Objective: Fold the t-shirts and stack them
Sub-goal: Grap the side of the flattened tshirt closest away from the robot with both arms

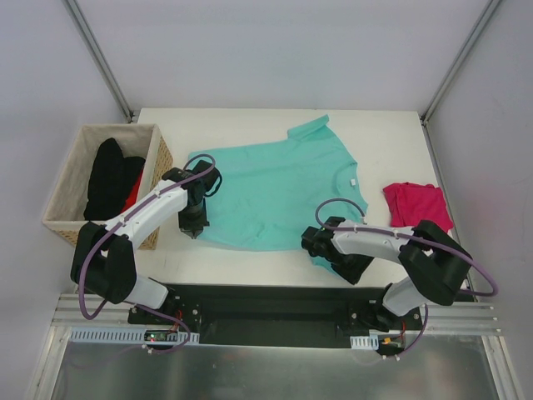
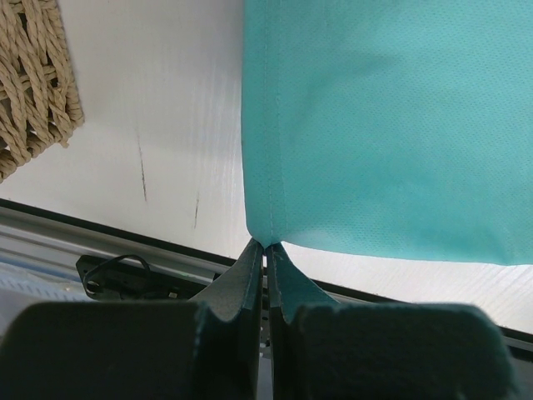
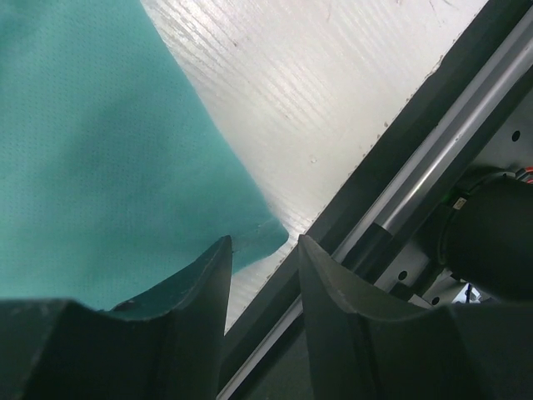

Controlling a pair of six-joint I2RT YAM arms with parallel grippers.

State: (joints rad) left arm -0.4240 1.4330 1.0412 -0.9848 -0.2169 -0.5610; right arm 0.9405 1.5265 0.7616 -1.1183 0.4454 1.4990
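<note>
A teal-mint t-shirt (image 1: 275, 187) lies spread flat on the white table (image 1: 250, 125), collar toward the right. My left gripper (image 1: 193, 232) is shut on the shirt's near-left hem corner; in the left wrist view the fingertips (image 2: 266, 244) pinch that corner of the cloth (image 2: 383, 125). At the shirt's near-right corner, by the table's near edge, my right gripper (image 1: 333, 267) is open. In the right wrist view the cloth corner (image 3: 266, 237) lies between the spread jaws (image 3: 260, 242), unpinched. A magenta-pink t-shirt (image 1: 416, 204) sits folded at the right.
A wicker basket (image 1: 67, 225) stands at the table's left edge, close to my left arm, holding black clothing (image 1: 112, 179) and something red (image 1: 132, 200). Its weave (image 2: 33, 83) shows in the left wrist view. A black rail (image 3: 416, 192) runs just past the near table edge.
</note>
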